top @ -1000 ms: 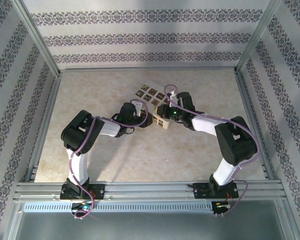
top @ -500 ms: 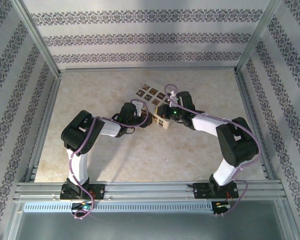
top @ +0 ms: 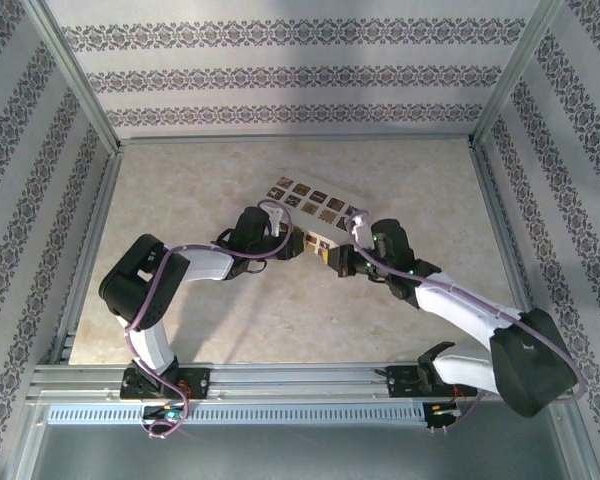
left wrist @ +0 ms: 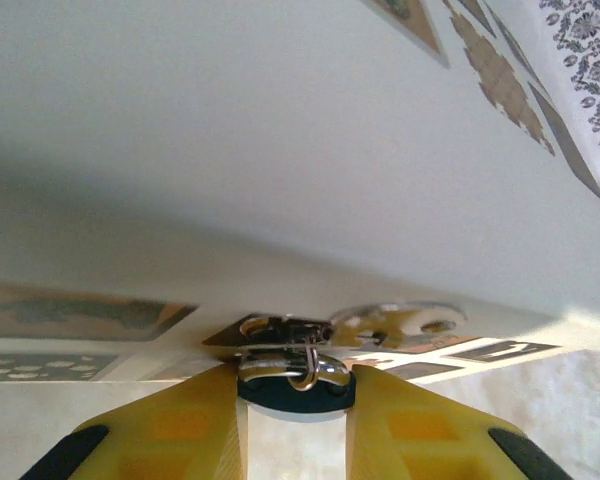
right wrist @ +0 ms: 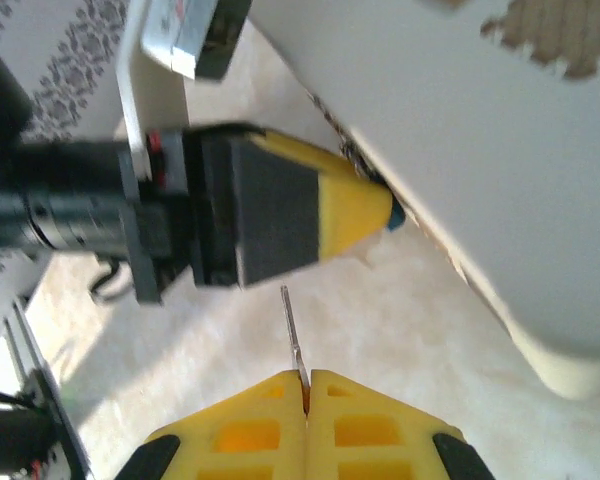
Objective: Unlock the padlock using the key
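Steel key (right wrist: 292, 330) between right jaws

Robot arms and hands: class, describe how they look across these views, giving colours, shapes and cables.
The left arm and right arm have white tubular links between bulky black joints, with a thin lilac cable looping along each. The left hand and right hand carry yellow wedge-shaped fingers with square recesses and black outer patches.

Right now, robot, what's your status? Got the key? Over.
Left gripper part open around padlock, against the white box. Right gripper shut on key, blade pointing forward. Key not in the padlock yet. Nothing between them.
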